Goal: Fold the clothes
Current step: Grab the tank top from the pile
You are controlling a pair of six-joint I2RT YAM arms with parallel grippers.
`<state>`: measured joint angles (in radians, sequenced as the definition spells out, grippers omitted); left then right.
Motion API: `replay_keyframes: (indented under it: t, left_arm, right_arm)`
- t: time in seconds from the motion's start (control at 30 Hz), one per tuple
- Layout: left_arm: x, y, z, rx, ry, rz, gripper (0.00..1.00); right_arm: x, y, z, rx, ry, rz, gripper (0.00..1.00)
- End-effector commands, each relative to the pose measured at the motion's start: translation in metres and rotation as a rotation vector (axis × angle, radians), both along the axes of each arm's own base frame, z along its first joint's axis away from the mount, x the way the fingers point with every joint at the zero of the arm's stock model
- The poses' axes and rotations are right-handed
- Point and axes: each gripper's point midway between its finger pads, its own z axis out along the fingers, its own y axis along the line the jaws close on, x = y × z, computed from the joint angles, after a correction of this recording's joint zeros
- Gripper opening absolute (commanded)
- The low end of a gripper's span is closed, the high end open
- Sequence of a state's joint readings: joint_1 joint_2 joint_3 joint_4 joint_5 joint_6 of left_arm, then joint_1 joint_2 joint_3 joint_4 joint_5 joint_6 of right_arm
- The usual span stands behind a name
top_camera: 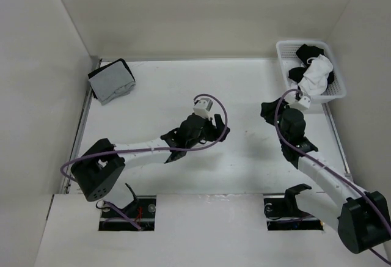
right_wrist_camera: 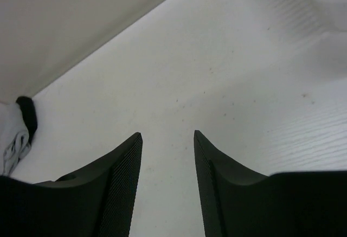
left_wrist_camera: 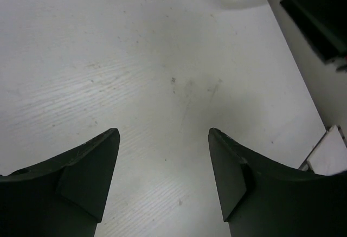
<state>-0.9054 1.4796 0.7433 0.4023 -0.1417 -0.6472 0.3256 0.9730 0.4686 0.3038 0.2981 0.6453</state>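
The clothes (top_camera: 317,75), a crumpled white top, lie in a white basket (top_camera: 282,52) at the back right among black garments (top_camera: 308,53). My right gripper (top_camera: 269,109) hovers over the table just left of the basket's near corner; in the right wrist view its jaws (right_wrist_camera: 167,134) stand open over bare table with nothing between them. My left gripper (top_camera: 221,134) is near the table's middle, far from the basket. It (left_wrist_camera: 164,134) is wide open and empty, above bare table.
A grey-and-black folded bundle (top_camera: 111,80) lies at the back left corner, and its edge (right_wrist_camera: 12,134) shows in the right wrist view. White walls enclose the table on three sides. A black part of the right arm (left_wrist_camera: 320,14) shows in the left wrist view.
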Motion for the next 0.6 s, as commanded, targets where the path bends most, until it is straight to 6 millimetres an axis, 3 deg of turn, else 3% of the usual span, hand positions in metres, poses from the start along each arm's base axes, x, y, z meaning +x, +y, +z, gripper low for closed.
replay_keyframes:
  t: [0.0,0.13,0.2,0.27,0.3,0.37,0.4,0.43,0.5,0.57]
  left_arm:
    - [-0.017,-0.023,-0.008,0.018,-0.022,-0.1,0.66]
    - [-0.037,-0.036,-0.022,0.031,-0.014,-0.163,0.63]
    - [-0.04,-0.036,-0.025,0.04,-0.046,-0.166,0.61]
    - [-0.04,-0.034,-0.024,0.036,-0.071,-0.158,0.55]
    - [-0.04,-0.033,-0.023,0.026,-0.08,-0.16,0.45]
    - [-0.04,-0.032,-0.023,0.013,-0.086,-0.159,0.23]
    - [-0.04,-0.032,-0.023,0.012,-0.085,-0.158,0.2]
    - [-0.04,-0.032,-0.023,0.009,-0.081,-0.158,0.18]
    - [-0.041,-0.032,-0.022,0.004,-0.08,-0.159,0.18]
    - [-0.038,-0.03,-0.022,-0.004,-0.087,-0.149,0.24]
  right_arm:
    - [0.012,-0.037,0.046,-0.049,-0.041,-0.14,0.41]
    - [0.028,-0.069,0.062,-0.085,-0.025,-0.24,0.18]
    - [0.047,-0.099,0.063,-0.099,0.006,-0.319,0.03]
    - [0.062,-0.124,0.064,-0.101,0.029,-0.387,0.01]
    - [0.073,-0.145,0.066,-0.107,0.044,-0.442,0.0]
    - [0.093,-0.185,0.062,-0.125,0.083,-0.544,0.07]
    - [0.101,-0.196,0.059,-0.128,0.095,-0.568,0.12]
    - [0.114,-0.215,0.05,-0.142,0.126,-0.6,0.2]
    - [0.136,-0.235,0.035,-0.166,0.179,-0.602,0.36]
    - [0.156,-0.255,0.02,-0.204,0.248,-0.609,0.46]
